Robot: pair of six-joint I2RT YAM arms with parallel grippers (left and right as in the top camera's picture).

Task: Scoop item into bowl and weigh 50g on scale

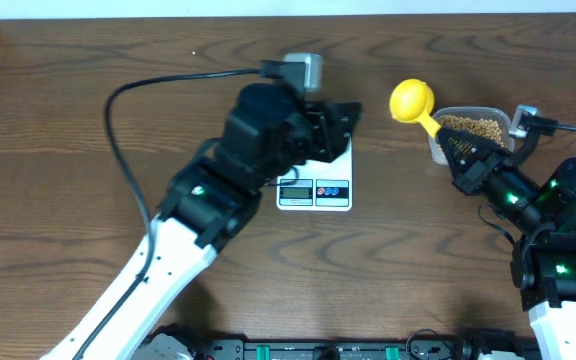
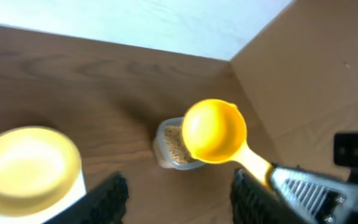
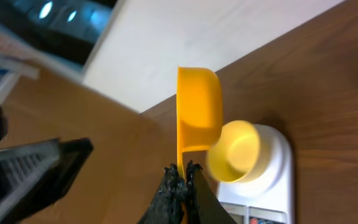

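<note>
left gripper [image 2: 179, 202] agape above scale [image 1: 314, 190] | right gripper [image 3: 182, 180] pinching scoop [image 3: 197, 112] handle

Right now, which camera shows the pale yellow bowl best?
Left wrist: the bowl is large, seen from above, its inside apparently bare, though the frame edge clips it. Right wrist shows it smaller and blurred on the scale, beside the scoop. Overhead, the left arm hides it.

Left arm [image 1: 253, 140] over scale [image 1: 315, 193]; right end effector [image 1: 449, 141] clamping yellow scoop [image 1: 410, 100], beside tub [image 1: 507, 121] of beans [image 1: 476, 126].
</note>
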